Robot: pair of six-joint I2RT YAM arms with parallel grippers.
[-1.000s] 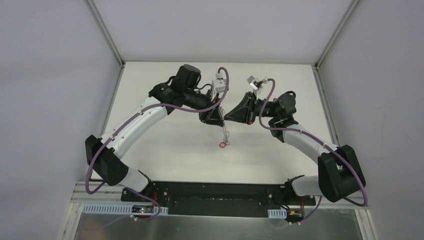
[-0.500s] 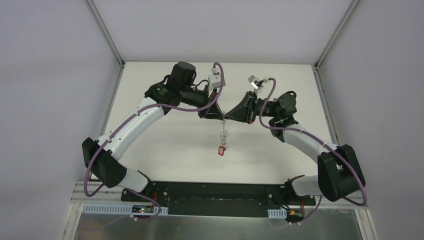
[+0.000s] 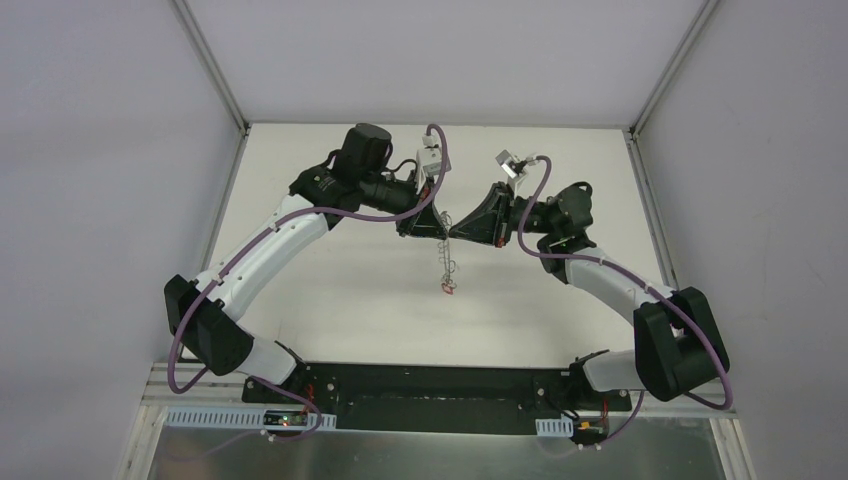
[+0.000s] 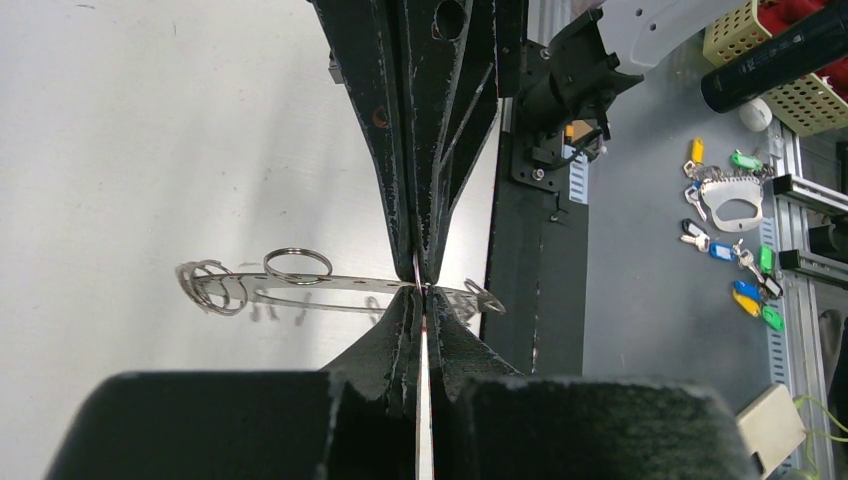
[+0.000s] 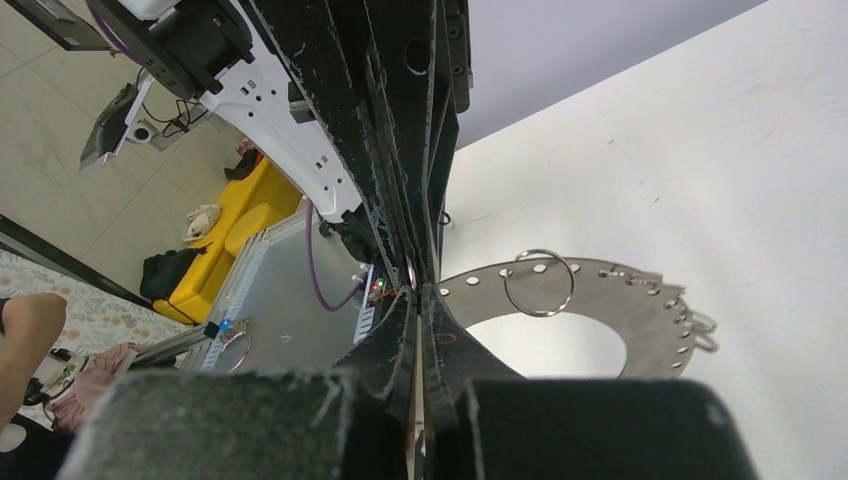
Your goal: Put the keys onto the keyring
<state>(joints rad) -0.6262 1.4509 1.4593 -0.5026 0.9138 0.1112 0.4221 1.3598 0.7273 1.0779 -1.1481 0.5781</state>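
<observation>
Both the left fingers (image 3: 425, 228) and the right fingers (image 3: 478, 225) are closed on the rim of the keyring (image 5: 600, 285) above the middle of the worktop (image 3: 330, 300), we think to steady it while the keys (image 3: 447, 287) hang below.

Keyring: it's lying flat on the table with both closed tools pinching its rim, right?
Not flat on the table. The keyring is held up clear of the table, with the closed left tool and right tool pinching its rim from opposite sides. The left wrist view shows it edge-on, with its shadow cast on the surface beneath.
</observation>
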